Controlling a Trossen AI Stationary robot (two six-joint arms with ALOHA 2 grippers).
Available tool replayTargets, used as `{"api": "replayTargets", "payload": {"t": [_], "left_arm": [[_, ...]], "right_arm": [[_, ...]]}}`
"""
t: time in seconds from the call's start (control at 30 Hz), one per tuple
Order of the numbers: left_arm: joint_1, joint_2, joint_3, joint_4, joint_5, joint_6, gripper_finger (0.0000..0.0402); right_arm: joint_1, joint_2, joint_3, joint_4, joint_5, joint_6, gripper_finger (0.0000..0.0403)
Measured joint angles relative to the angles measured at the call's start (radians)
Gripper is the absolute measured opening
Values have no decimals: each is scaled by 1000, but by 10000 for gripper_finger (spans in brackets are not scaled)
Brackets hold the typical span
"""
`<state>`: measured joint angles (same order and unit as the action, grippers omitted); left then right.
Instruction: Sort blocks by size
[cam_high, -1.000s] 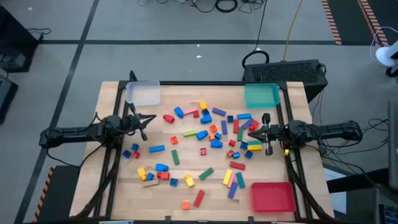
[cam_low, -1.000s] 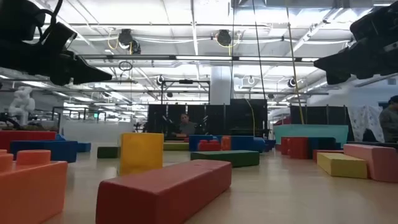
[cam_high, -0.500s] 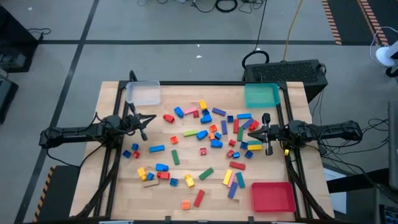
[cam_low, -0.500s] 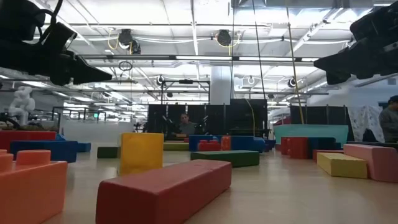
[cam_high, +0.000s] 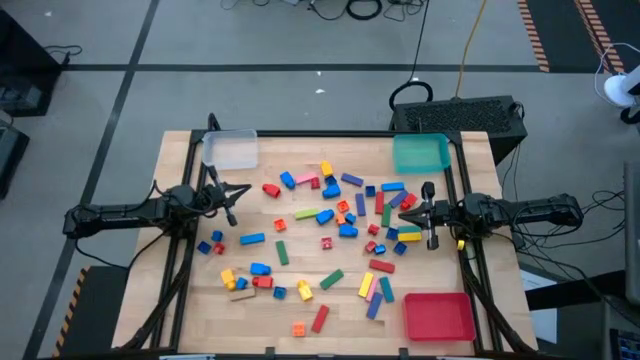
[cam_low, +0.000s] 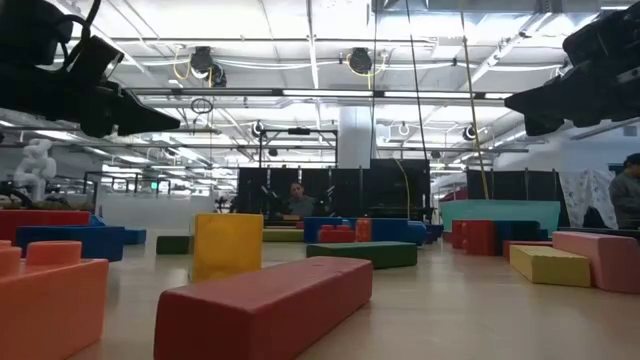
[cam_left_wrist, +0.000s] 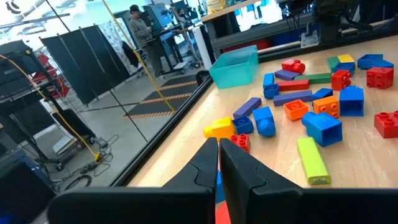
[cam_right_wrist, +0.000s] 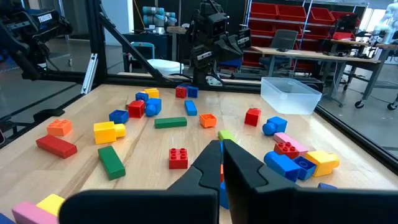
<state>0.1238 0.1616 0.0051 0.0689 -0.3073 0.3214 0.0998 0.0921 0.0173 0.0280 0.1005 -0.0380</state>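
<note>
At the left of the high view we see the left gripper (cam_high: 232, 193) clenched on nothing, beside the clear tray (cam_high: 231, 150). The blocks (cam_high: 325, 215) lie scattered across the table (cam_high: 180, 300) at centre frame. At the right, the right gripper (cam_high: 405, 210) is clenched and empty above the blocks' right edge, between the teal tray (cam_high: 420, 153) and the red tray (cam_high: 438, 317).

Blocks (cam_high: 325, 215) multicoloured; trays clear (cam_high: 231, 151), teal (cam_high: 420, 153), red (cam_high: 438, 316).
</note>
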Motion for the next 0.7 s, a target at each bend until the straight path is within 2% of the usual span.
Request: {"api": "replayTargets", "payload": {"t": [0.33, 0.5, 0.57, 0.7], "left_arm": [[0, 0, 0, 25, 8, 28, 19], [0, 0, 0, 29, 97, -195, 19], [0, 0, 0, 36, 97, -230, 19], [0, 0, 0, 91, 71, -237, 19]], "right_arm": [[0, 0, -1, 24, 0, 0, 0], [0, 0, -1, 99, 6, -4, 0], [-2, 5, -1, 161, 62, -30, 0], [-22, 7, -1, 256, 239, -37, 1]]}}
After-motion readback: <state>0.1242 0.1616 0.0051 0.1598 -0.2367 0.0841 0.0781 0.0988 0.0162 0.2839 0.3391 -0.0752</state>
